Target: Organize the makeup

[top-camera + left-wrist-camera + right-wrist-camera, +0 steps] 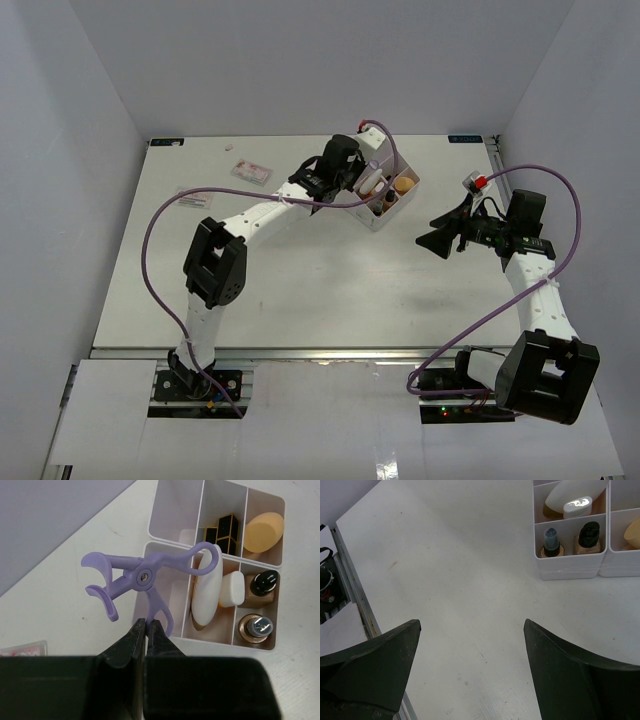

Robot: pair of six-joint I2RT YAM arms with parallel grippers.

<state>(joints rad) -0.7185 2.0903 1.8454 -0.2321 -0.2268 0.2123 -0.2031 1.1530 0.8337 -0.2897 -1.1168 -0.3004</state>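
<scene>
My left gripper (147,622) is shut on one handle loop of a purple eyelash curler (142,577), which hangs over the near-left compartment of the white box (220,642). In the box lie black-and-gold lipstick tubes (227,530), a tan sponge (262,530), a white oval piece with orange beneath it (207,587), a beige dark-capped bottle (263,585) and a silver-capped bottle (256,627). My right gripper (470,625) stands open over bare table, apart from the box (570,567), to the right of it in the top view (440,235).
Two flat packets (251,171) (196,198) lie at the back left of the table. A small red-topped piece (478,182) sits on the right arm. The table's metal edge rail (350,580) runs along the left of the right wrist view.
</scene>
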